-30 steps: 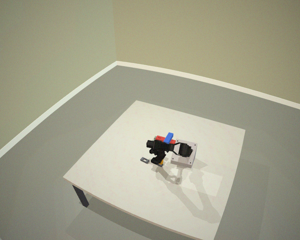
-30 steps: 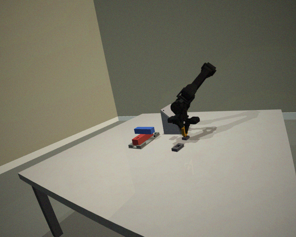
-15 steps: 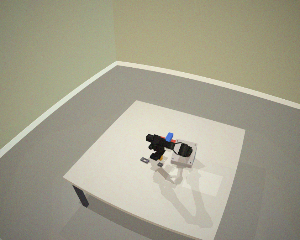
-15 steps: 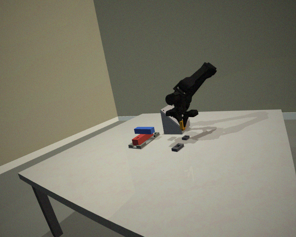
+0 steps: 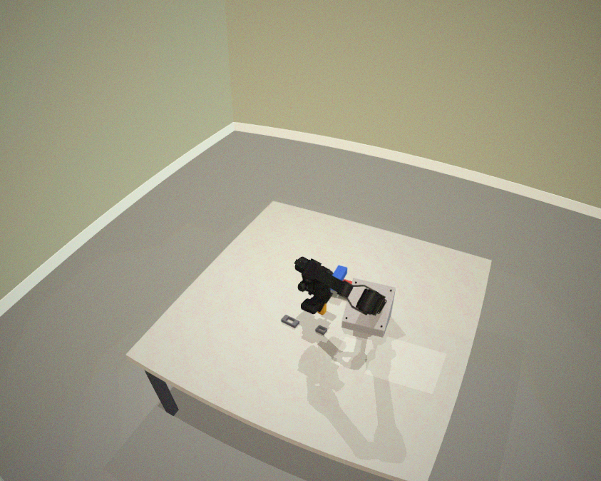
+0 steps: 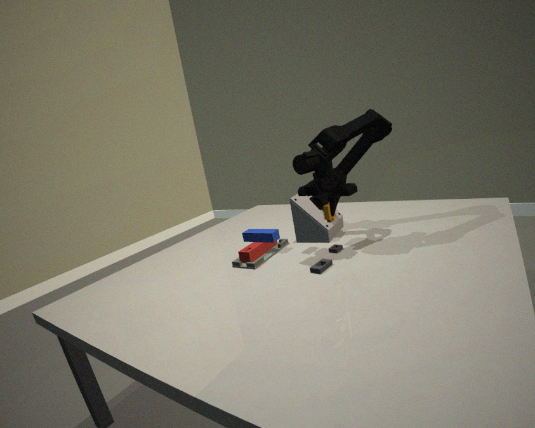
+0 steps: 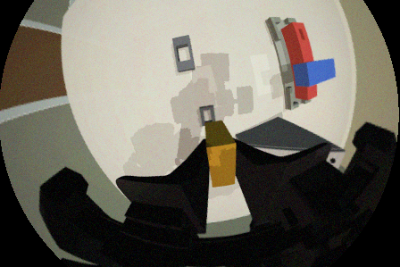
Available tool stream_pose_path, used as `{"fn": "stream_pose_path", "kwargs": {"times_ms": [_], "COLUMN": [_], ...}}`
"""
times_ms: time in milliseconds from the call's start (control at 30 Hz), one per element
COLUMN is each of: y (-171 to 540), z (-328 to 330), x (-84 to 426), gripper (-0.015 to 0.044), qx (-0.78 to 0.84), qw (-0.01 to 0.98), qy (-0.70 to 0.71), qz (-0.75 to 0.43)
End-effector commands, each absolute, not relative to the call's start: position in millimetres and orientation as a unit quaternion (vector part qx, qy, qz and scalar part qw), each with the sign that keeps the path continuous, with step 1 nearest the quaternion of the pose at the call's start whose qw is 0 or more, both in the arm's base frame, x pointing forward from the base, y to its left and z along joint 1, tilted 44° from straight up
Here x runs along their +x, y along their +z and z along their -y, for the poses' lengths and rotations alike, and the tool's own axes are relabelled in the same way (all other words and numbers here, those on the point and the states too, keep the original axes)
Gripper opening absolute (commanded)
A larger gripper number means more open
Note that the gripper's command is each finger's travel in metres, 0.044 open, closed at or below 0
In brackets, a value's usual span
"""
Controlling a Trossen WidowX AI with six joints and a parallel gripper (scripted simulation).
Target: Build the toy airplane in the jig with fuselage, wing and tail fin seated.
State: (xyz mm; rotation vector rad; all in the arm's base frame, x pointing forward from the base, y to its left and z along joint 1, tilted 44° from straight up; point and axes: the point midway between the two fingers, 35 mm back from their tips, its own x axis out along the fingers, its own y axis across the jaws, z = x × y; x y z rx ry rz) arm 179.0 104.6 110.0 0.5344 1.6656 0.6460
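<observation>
My gripper (image 6: 329,211) (image 7: 216,141) is shut on the orange tail fin (image 5: 322,310) (image 6: 327,214) (image 7: 222,163). It holds the fin above the table, over the area by the small holder and the arm's base. The red fuselage (image 6: 254,251) (image 7: 298,47) lies along the grey cradle (image 6: 236,265) (image 7: 275,30); full seating cannot be told. The blue wing (image 5: 340,271) (image 6: 260,235) (image 7: 316,72) lies crosswise on top of the fuselage, its tab hidden. A dark socket opening (image 7: 302,34) shows near the fuselage's uncovered end. In the top view the arm hides most of fuselage and cradle.
A larger dark grey holder (image 5: 294,324) (image 6: 314,270) (image 7: 186,65) and a smaller holder (image 5: 316,330) (image 6: 334,251) (image 7: 202,116) lie on the table (image 5: 238,290) (image 6: 281,331) (image 7: 134,25), both without parts. The arm's wedge base (image 5: 365,326) (image 6: 306,231) (image 7: 286,134) stands behind them.
</observation>
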Motion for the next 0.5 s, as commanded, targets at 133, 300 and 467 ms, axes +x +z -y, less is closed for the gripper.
{"fn": "stream_pose_path", "kwargs": {"times_ms": [133,300,467], "y": [130,133,129], "z": [-89,-85,-81], "x": [180,181,192], "gripper": [0.0,0.0,0.0], "qx": [0.23,0.23,0.227], "qw": [0.598,0.598,0.599], "qy": [0.283,0.284,0.286], "qz": [-0.714,-0.714,-0.712]}}
